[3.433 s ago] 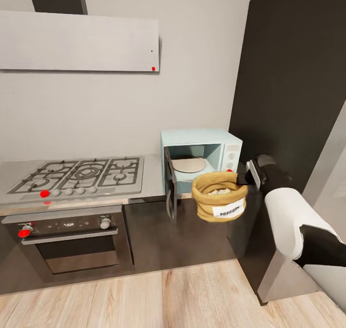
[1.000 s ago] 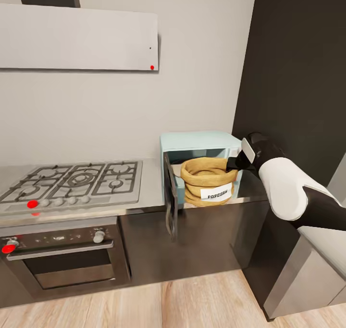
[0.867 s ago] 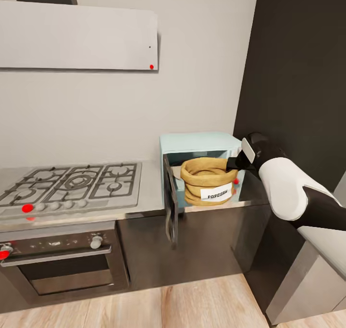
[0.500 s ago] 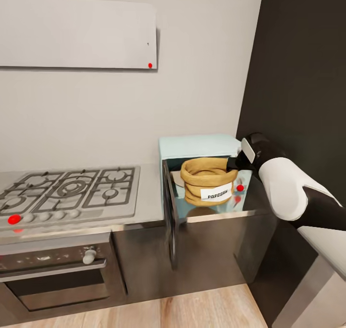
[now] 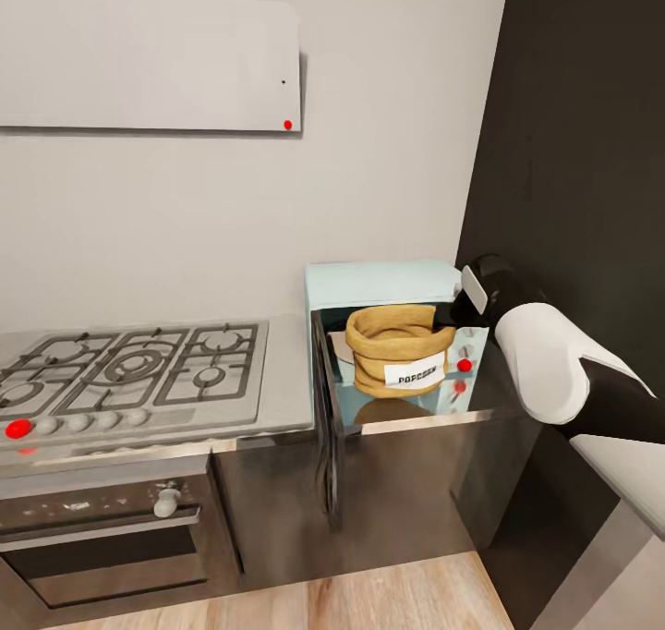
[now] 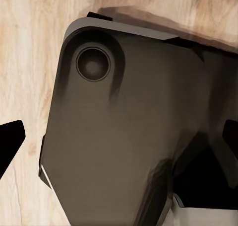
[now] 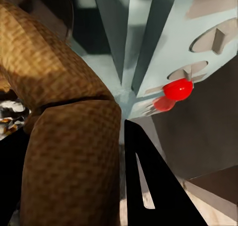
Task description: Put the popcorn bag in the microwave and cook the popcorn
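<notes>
We hold the bag (image 5: 400, 358) at the mouth of the microwave (image 5: 384, 284), our right gripper (image 5: 449, 314) clamped on the rolled rim at the bag's right side. The bag hangs just above the counter (image 5: 420, 408) in front of the open cavity, its white "POPCORN" label facing us. The microwave door (image 5: 325, 399) stands swung open to the left, edge-on to us. Behind the bag a pale turntable (image 5: 344, 345) shows inside the cavity. A red dot (image 5: 464, 365) marks the microwave's knob panel, just right of the bag, with its reflection below on the glossy counter.

In the right wrist view the tan weave of the bag (image 7: 64, 136) fills the space between the dark fingers (image 7: 148, 181), and pale popcorn (image 7: 11, 113) shows inside the rim. The knob panel (image 7: 198, 47) and its red dot (image 7: 177, 89) stand just beside the bag.

To the left of the microwave lies the steel hob (image 5: 129, 376), with the oven (image 5: 102, 538) below it and a grey hood (image 5: 148, 57) on the wall above. A tall dark cabinet (image 5: 582, 150) stands at the right.

The left wrist view looks down on wood floor (image 6: 29, 52) and a dark part of our own base (image 6: 129, 131); dark finger tips (image 6: 9, 139) show at both edges, set wide apart with nothing between them.
</notes>
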Motion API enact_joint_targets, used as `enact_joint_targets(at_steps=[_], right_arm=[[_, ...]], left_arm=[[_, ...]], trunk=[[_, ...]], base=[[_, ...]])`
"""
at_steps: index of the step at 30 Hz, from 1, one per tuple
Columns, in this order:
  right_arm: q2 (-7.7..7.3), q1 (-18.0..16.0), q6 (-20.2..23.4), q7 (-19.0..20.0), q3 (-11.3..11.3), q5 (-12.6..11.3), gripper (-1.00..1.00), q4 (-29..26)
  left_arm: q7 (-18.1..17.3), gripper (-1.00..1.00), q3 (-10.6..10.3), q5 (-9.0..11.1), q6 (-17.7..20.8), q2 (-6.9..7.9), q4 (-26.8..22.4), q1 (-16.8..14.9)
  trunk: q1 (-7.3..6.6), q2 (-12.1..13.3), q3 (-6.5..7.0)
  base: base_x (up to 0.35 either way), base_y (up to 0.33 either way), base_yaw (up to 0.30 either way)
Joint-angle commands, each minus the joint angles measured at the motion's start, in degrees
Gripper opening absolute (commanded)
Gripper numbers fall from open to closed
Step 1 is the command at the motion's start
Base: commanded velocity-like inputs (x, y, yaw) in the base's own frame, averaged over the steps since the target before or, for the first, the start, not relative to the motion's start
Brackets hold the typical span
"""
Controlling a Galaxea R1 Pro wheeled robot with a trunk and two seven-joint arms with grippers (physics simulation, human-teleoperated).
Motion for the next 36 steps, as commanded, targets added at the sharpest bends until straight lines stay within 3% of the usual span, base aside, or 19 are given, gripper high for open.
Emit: enact_joint_targets(at_steps=[1,36], right_arm=[[0.07,-0.06,0.13,-0.38,-0.47,-0.79,-1.0,0.13],[-0.04,-0.01,0.13,-0.4,-0.52,-0.98,-1.0,0.56]], left_arm=[[0.04,1.0,0.14,0.21,-0.08,-0.01,-0.07,0.02],[-0.02,1.0,0.14,0.24,0.0,-0.02,-0.07,0.0]], trunk=[[0.0,-0.04,-0.05],[0.0,-0.04,-0.05]], base=[[0.0,0.0,0.0],[0.0,0.0,0.0]])
